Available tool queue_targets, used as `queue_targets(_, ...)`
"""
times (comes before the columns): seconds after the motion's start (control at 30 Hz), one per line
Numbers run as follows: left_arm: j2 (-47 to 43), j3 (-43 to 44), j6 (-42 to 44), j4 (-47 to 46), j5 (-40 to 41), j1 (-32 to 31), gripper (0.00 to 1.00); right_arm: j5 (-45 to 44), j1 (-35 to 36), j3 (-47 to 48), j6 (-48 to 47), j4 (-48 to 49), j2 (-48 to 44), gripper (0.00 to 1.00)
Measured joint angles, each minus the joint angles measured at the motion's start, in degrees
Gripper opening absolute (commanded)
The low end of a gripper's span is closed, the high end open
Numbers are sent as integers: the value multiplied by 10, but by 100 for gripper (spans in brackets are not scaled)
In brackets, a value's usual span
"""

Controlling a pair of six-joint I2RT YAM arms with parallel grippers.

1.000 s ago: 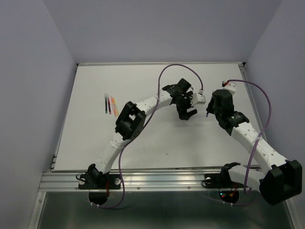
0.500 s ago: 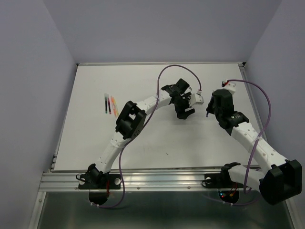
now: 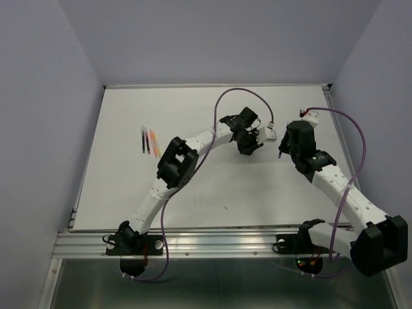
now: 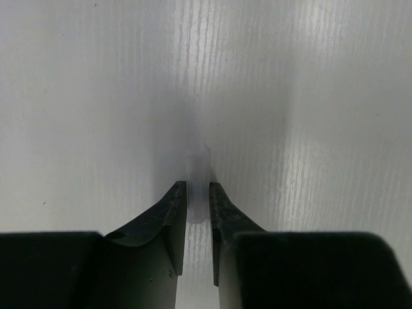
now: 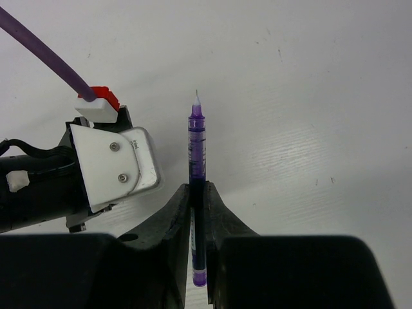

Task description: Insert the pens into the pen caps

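Note:
A pale translucent pen cap (image 4: 197, 168) lies on the white table, its near end between the fingertips of my left gripper (image 4: 197, 188), whose jaws press it on both sides. From above, the left gripper (image 3: 248, 147) points down at the table's middle back. My right gripper (image 5: 197, 188) is shut on a dark purple-blue pen (image 5: 196, 138) with its fine tip pointing forward, away from the jaws. In the top view the right gripper (image 3: 282, 152) hangs just right of the left one. Several more pens (image 3: 149, 140) lie side by side at the left.
The left arm's white wrist camera housing (image 5: 113, 165) with its purple cable (image 5: 45, 56) sits close to the left of the held pen. The table (image 3: 129, 193) ends at a metal rail along the near side; lilac walls stand on either side.
The left gripper's jaws have come together from wide open onto the pen cap. The right arm holds still with its pen.

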State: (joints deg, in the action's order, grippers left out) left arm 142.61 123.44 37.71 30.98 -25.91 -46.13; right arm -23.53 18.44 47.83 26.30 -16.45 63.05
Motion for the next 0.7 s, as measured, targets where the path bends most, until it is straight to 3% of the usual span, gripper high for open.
queue_targets(0.03, 0, -1, 0, -1, 2, -2, 6, 0, 0, 0, 0, 0, 0, 8)
queue_targets(0.07, 0, -1, -1, -1, 3, -2, 0, 0, 0, 0, 0, 0, 0, 7)
queue_targets(0.27, -7, -14, -9, -14, 3, -3, 0, 0, 0, 0, -12, 2, 0, 7)
queue_targets(0.43, -48, -77, -20, -29, 1, -1, 0, 31, 0, -19, -55, 19, -15, 7)
queue_targets(0.6, -148, -180, -34, -38, -33, 16, 0, 100, 0, -44, -124, 68, -52, 7)
queue_targets(0.7, -241, -238, -52, -59, -59, 42, 0, 193, 0, -60, -193, 103, -74, 7)
